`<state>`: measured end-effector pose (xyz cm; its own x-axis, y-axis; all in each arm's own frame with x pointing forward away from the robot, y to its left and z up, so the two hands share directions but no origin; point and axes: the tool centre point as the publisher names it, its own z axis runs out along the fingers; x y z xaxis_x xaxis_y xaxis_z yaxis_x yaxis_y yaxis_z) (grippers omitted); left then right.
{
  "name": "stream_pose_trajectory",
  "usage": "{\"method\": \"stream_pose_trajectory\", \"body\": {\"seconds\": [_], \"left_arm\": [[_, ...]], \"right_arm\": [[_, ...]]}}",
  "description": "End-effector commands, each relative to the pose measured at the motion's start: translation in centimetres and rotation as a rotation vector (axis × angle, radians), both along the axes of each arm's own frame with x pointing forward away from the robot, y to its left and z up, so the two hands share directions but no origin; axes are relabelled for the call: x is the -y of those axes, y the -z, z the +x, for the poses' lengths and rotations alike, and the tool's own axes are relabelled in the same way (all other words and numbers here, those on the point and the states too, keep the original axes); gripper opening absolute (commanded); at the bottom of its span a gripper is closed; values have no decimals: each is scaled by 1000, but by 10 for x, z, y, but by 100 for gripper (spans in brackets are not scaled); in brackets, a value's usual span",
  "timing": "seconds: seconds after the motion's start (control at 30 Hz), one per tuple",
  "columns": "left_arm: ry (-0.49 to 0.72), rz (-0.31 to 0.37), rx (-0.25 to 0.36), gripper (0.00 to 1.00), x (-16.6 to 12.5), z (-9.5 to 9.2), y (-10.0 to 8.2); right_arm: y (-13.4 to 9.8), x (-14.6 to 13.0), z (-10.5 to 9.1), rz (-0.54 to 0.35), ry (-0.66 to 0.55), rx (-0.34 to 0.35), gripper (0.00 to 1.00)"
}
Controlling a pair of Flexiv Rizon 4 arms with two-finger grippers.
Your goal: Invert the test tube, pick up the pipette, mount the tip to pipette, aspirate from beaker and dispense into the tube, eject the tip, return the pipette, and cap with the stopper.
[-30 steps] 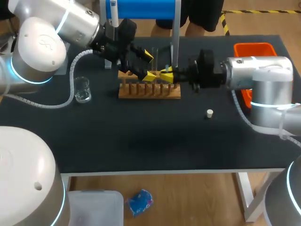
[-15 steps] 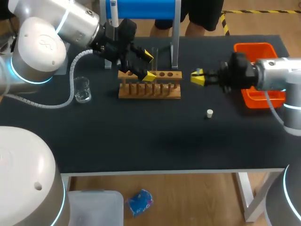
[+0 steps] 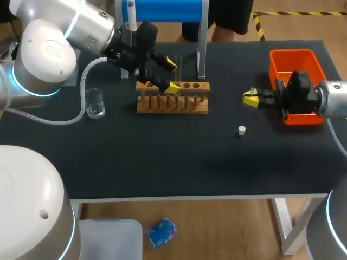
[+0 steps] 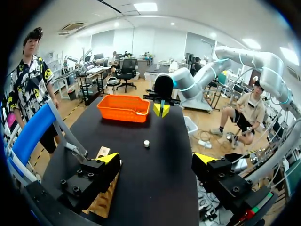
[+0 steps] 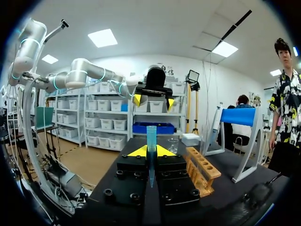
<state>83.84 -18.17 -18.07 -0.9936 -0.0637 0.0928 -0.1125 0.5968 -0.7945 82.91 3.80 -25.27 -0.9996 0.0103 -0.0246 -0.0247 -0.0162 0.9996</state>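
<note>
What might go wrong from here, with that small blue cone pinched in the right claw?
1. The right gripper holds the thin pipette tip only between two fingertips; it may tilt or slip before mounting.
2. The loose stopper lies on the table near that arm and might get knocked away.
3. The left gripper, open, sits close by the test tube in the rack; a nudge might tip the glass.
</note>
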Motion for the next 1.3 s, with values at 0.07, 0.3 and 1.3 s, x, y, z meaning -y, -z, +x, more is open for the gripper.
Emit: {"method": "stream_pose_trajectory", "body": {"seconds": [0.07, 0.3, 1.3], "left_arm": [[0, 3, -2, 100, 0, 0, -1], [0, 3, -2, 100, 0, 0, -1], [0, 3, -2, 100, 0, 0, -1]], "right_arm": [[5, 5, 3, -3, -21, -1, 0], [6, 6, 1, -4, -35, -1, 0], [9, -3, -5, -13, -63, -25, 0]]}}
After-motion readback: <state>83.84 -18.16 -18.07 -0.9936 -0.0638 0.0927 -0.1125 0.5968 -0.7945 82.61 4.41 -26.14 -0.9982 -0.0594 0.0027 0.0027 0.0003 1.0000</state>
